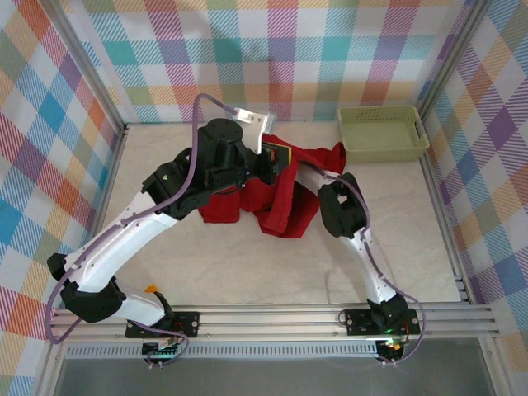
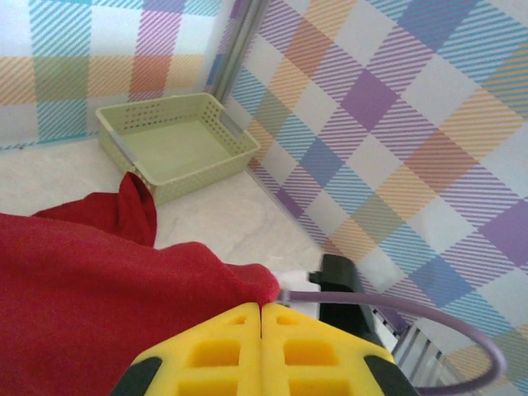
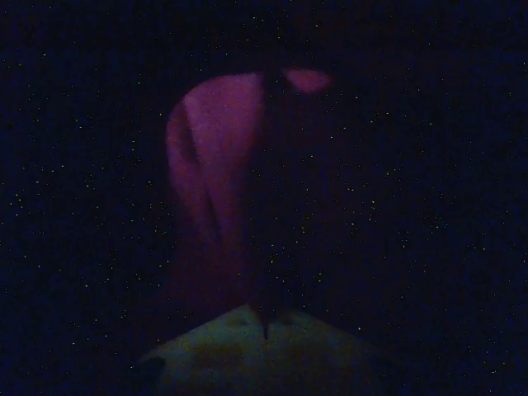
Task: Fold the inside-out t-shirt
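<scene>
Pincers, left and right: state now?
Left pincer: closed, empty, above the t-shirt.
Right pincer: closed under the t-shirt; whether it grips cloth cannot be told.

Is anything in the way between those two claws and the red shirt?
Nothing visible. The left gripper is shut on nothing, high above the shirt. The right gripper is shut too, buried in the shirt's folds, where its view is dark. The basket sits apart in the far right corner.
</scene>
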Robot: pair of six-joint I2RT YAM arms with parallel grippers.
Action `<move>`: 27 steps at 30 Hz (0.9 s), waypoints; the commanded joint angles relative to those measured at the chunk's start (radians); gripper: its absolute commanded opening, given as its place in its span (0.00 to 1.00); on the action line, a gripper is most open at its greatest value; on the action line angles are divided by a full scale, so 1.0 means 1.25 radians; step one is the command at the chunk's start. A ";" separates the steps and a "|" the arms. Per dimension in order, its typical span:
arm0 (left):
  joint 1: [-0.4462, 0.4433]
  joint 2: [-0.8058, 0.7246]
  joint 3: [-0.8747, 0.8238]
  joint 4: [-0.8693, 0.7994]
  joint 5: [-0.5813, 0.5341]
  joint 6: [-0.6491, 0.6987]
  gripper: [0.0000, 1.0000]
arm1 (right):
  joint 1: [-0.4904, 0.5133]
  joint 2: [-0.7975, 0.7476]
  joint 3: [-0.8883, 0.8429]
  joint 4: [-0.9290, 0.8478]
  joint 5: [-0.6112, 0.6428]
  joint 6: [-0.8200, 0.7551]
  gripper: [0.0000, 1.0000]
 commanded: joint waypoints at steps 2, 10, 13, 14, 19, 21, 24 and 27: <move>0.029 0.007 0.028 0.002 -0.006 -0.012 0.00 | 0.010 -0.062 -0.108 0.046 -0.015 -0.015 0.00; 0.056 0.017 0.040 -0.013 -0.019 -0.018 0.00 | 0.040 -0.227 -0.340 0.283 -0.047 -0.084 0.00; 0.081 0.036 0.072 -0.053 -0.067 -0.008 0.00 | 0.068 -0.305 -0.430 0.364 -0.057 -0.142 0.00; 0.089 0.046 0.089 -0.080 -0.113 0.003 0.00 | 0.077 -0.337 -0.465 0.394 -0.063 -0.157 0.00; 0.229 0.074 0.114 -0.152 -0.223 0.005 0.00 | 0.105 -0.491 -0.660 0.524 -0.068 -0.185 0.00; 0.311 0.075 0.083 -0.157 -0.202 -0.029 0.00 | 0.105 -0.549 -0.731 0.568 -0.063 -0.183 0.00; 0.426 0.076 0.015 -0.136 -0.115 -0.077 0.00 | 0.105 -0.627 -0.814 0.618 -0.071 -0.193 0.00; 0.531 0.087 -0.044 -0.127 -0.048 -0.120 0.00 | 0.105 -0.682 -0.866 0.631 -0.052 -0.188 0.00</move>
